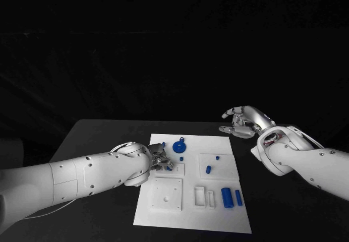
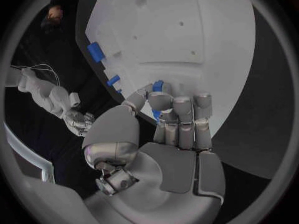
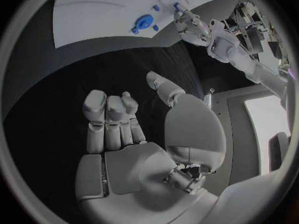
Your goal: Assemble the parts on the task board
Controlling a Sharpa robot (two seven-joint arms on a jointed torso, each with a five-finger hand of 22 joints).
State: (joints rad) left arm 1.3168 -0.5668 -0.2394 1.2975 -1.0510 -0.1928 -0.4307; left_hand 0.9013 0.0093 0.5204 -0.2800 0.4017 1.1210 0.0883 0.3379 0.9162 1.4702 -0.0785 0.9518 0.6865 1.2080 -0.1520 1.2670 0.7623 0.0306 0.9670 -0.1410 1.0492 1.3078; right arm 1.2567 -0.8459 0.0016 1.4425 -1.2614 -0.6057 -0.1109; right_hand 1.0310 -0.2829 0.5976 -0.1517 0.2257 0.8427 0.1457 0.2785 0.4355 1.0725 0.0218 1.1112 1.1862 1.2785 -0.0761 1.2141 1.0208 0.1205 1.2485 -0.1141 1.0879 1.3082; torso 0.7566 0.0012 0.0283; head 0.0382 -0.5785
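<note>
- The matte black table (image 1: 102, 136) carries the flat white rectangular task board (image 1: 218, 214), a smooth plastic-looking plate lying between the two hands.
- The left hand (image 1: 161, 160), silver and glossy, sits over the board's far-left quarter. In the left wrist view its fingers (image 2: 181, 109) curl down together with a small blue part (image 2: 158, 86) pinched between the thumb and a fingertip, so it is grasping that piece right above the white surface.
- The right hand (image 1: 242, 122) hovers off the board's far right corner, over bare table. Its fingers (image 3: 106, 112) are folded in toward the palm with nothing inside them: partly open and empty.
- Just below the left hand lies a raised white square block (image 1: 166, 194) with small holes in its top.
- Beside that block, toward the right hand's side, are two narrow white rectangular slots (image 1: 204, 196); I cannot tell whether anything sits in them.
- Next to the slots stand two short blue cylindrical pegs (image 1: 231, 196), close together.
- Just beyond the left hand's fingertips lies a round blue disc-shaped part (image 1: 180, 147) with a small stem.
- Between the two hands, a shallow square recess (image 1: 218, 166) holds a small blue pin (image 1: 208, 169).
</note>
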